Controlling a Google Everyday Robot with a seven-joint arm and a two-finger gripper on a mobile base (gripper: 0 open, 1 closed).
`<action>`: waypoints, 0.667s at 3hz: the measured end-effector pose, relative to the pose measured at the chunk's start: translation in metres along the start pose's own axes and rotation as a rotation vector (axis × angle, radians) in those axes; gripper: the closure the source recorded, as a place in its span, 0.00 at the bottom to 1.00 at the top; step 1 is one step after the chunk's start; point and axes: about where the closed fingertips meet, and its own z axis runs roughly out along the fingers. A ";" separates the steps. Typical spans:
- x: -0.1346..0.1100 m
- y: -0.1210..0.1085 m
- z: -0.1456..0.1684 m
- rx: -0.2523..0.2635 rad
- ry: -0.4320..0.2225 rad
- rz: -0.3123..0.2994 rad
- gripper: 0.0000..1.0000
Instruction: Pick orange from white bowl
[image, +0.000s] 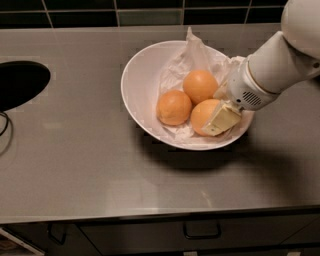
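Robot gripper down at the big orange in the white bowl.
The orange lies at 4 o'clock in the bowl, on crumpled white paper, touching two smaller oranges at 9 and 12 o'clock. The gripper rests against its 3 o'clock side. It is part open; I cannot tell if it has hold of the orange.

Pale orange lies front-right in the white bowl, claw at its right side.
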 end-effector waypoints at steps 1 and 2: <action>0.003 0.001 0.001 0.037 0.015 0.026 0.37; 0.005 0.003 0.002 0.076 0.024 0.055 0.36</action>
